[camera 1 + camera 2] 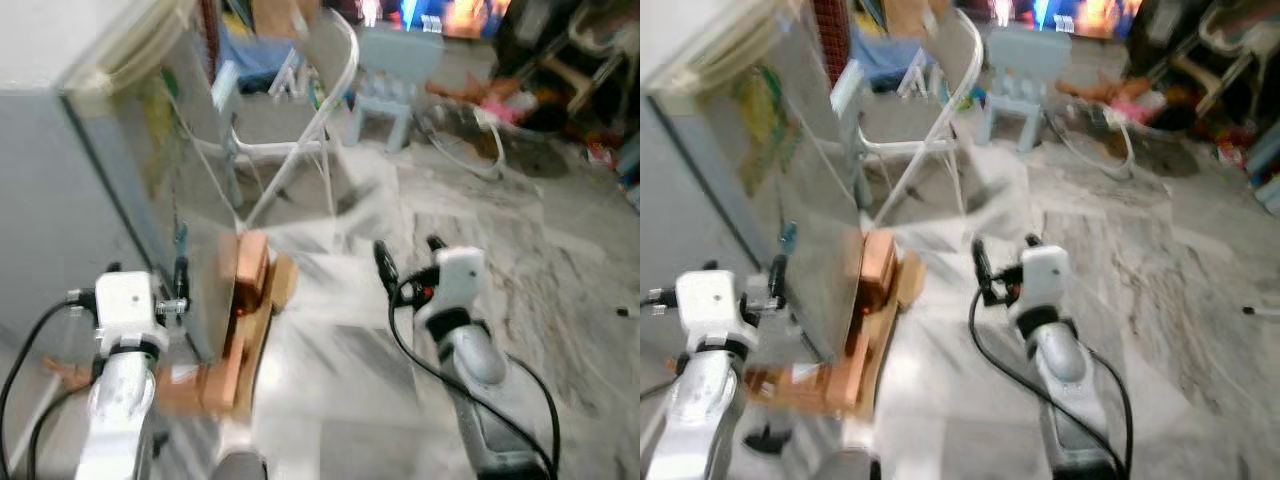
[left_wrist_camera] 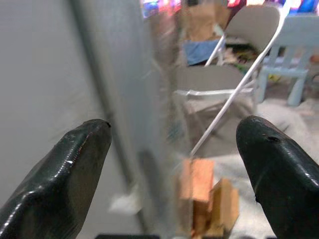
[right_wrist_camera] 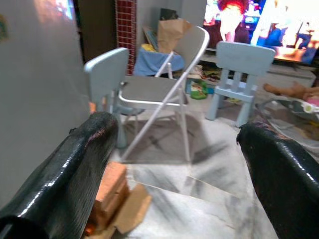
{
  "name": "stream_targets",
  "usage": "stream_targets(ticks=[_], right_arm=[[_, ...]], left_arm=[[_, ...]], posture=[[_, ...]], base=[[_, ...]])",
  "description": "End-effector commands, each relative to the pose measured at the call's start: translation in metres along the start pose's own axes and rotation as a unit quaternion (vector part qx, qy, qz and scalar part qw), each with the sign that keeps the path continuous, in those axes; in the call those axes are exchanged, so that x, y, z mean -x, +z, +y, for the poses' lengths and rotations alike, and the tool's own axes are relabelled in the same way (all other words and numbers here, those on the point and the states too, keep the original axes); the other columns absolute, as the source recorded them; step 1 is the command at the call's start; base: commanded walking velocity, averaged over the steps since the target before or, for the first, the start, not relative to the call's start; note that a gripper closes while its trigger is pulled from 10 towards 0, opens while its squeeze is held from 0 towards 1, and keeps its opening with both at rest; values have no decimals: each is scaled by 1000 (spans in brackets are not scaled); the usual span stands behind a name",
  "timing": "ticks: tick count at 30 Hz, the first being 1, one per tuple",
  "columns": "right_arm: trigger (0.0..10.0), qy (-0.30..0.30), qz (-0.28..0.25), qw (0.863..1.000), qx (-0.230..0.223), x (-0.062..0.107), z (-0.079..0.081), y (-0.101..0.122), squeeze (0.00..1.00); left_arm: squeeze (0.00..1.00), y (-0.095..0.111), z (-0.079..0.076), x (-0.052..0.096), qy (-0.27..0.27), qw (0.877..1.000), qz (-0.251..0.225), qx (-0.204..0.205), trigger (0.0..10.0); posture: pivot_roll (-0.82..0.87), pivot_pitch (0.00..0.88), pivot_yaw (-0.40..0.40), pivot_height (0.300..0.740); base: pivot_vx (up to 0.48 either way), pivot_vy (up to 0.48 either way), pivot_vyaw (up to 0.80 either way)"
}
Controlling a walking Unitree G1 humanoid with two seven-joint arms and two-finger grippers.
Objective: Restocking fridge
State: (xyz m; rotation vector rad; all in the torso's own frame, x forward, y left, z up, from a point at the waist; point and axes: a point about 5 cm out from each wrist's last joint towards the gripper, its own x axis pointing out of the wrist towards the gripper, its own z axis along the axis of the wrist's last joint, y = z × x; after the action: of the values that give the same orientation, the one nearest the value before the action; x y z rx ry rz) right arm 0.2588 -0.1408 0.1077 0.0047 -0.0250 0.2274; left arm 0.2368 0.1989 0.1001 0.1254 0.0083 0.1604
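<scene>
Two hands are being held out in front of the robot, both with fingers spread and nothing gripped. The left hand (image 1: pixel 178 285) is being carried close against the fridge (image 1: pixel 60 190), its two black fingers (image 2: pixel 70 174) being pointed along the grey side panel toward the vertical front corner edge, which is lying between them in the left wrist view. The right hand (image 1: pixel 405 262) is being held well apart from the appliance, out over the marbled floor (image 1: pixel 480 230), its fingers (image 3: pixel 75 164) being aimed at the folding chair (image 3: pixel 159 89) and the small pale blue chair (image 3: pixel 241 59) beyond. The fridge is being seen standing upright to the robot's left, its long axis vertical, raised on wooden blocks (image 1: pixel 245 300) at its base. By this reckoning the left arm is being judged the nearer one, and the door edge would be reached by moving it forward and leftward; whether a handle lies there cannot be told through the blur.
</scene>
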Motion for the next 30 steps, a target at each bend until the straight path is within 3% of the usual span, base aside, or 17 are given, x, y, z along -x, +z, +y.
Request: stream_targets(ticks=[1, 6, 15, 30], right_arm=[[10000, -12, 3, 1000, 5, 3, -7, 1, 0], [10000, -12, 9, 1000, 7, 5, -6, 1, 0], [10000, -20, 17, 1000, 11, 9, -10, 1, 0], [10000, -20, 20, 1000, 9, 10, -9, 1, 0]], left_arm=[[0, -3, -6, -1, -12, 1000, 9, 5, 10000], [0, -3, -8, -18, -37, 999, 12, 11, 10000], [0, 1, 3, -47, 1, 1000, 6, -5, 10000], [0, 0, 6, -68, 40, 999, 6, -5, 10000]], posture=[[121, 52, -60, 740], [98, 60, -60, 740], [80, 62, -52, 740], [68, 55, -55, 740]], base=[[0, 0, 0], [0, 0, 0], [0, 0, 0], [0, 0, 0]])
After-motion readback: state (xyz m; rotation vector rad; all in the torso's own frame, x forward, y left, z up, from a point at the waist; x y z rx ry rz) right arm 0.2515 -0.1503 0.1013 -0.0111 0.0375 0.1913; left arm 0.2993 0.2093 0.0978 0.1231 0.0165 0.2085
